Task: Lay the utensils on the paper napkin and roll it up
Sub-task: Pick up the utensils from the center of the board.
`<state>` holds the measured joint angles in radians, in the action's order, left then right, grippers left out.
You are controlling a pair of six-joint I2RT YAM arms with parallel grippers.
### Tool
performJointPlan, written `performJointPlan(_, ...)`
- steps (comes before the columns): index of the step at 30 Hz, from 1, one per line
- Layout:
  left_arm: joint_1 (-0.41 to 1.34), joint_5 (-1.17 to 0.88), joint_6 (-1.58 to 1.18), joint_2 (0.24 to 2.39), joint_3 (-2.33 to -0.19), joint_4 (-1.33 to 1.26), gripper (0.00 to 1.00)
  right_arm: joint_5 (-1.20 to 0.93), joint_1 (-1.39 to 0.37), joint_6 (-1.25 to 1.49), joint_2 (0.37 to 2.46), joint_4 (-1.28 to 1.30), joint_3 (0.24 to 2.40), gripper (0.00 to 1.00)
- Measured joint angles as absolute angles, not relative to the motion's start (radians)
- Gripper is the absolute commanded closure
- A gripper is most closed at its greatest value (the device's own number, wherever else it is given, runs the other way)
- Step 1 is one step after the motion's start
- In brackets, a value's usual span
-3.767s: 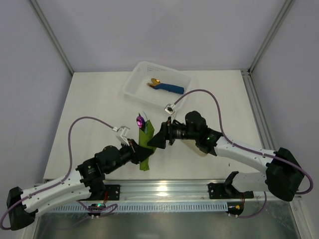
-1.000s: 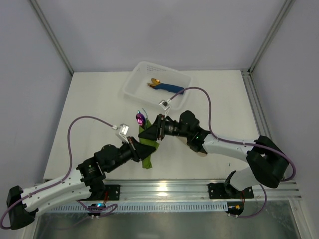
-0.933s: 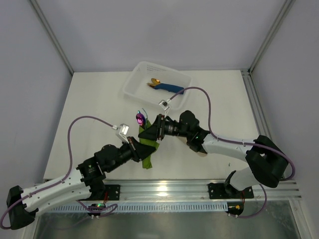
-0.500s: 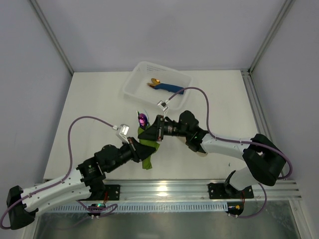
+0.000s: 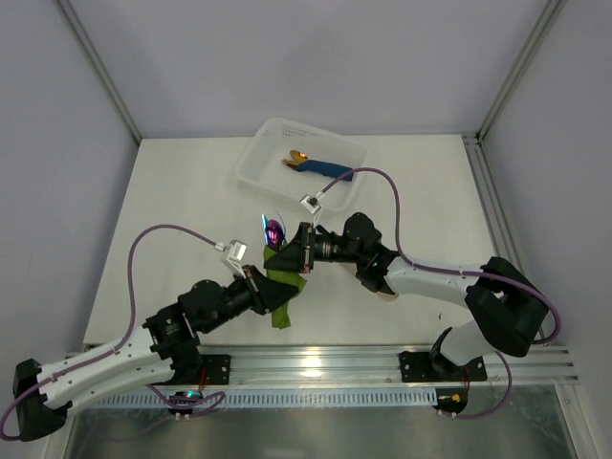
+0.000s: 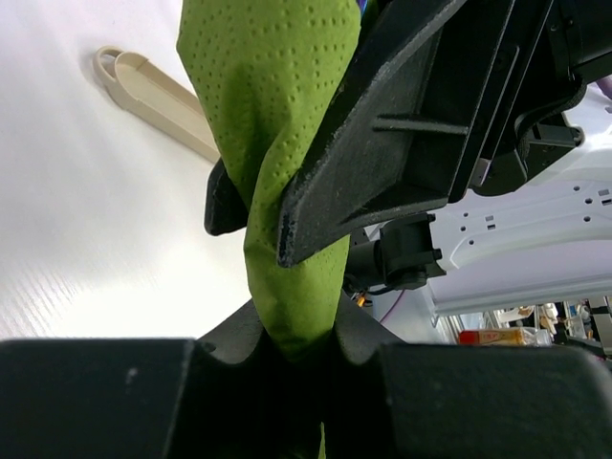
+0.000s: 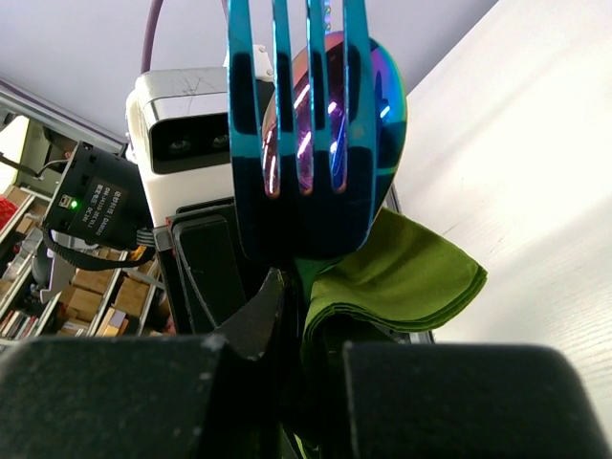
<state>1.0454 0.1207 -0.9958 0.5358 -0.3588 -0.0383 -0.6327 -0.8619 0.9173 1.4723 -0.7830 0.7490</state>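
Observation:
The paper napkin (image 5: 280, 312) is an olive-green bundle wrapped round the utensils, held above the table between both arms. A rainbow spoon bowl (image 5: 274, 232) sticks out of its top end. In the right wrist view a blue fork and the spoon (image 7: 306, 143) rise above the folded napkin (image 7: 406, 277). My left gripper (image 5: 260, 287) is shut on the napkin's lower part (image 6: 277, 115), pinching it tight. My right gripper (image 5: 293, 256) is shut on the bundle just below the utensil heads. The utensil handles are hidden inside the paper.
A white tray (image 5: 256, 163) at the back holds a blue rolled napkin with gold cutlery (image 5: 323, 169). A beige oblong piece (image 6: 158, 91) lies on the table under the right arm. A metal rail runs along the table's near edge.
My right gripper has slid left onto the upper part of the bundle and shut on it. The spoon bowl has shifted slightly up and right. The left gripper has kept its hold.

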Motion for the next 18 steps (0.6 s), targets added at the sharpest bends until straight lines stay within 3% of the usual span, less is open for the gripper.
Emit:
performJointPlan(4, 1.046, 0.121, -0.995, 0.526, -0.361, -0.021, 0.68, -0.636, -0.863, 0.925, 1.470, -0.782, 0.747, 0.96)
performJointPlan(8, 1.045, 0.131, -0.996, 0.509, -0.374, 0.001, 0.61, -0.651, -0.863, 0.928, 1.470, -0.769, 0.738, 0.96)
performJointPlan(18, 1.045, 0.133, -1.004, 0.453, -0.377, 0.048, 0.57, -0.670, -0.863, 0.949, 1.470, -0.776, 0.721, 0.96)
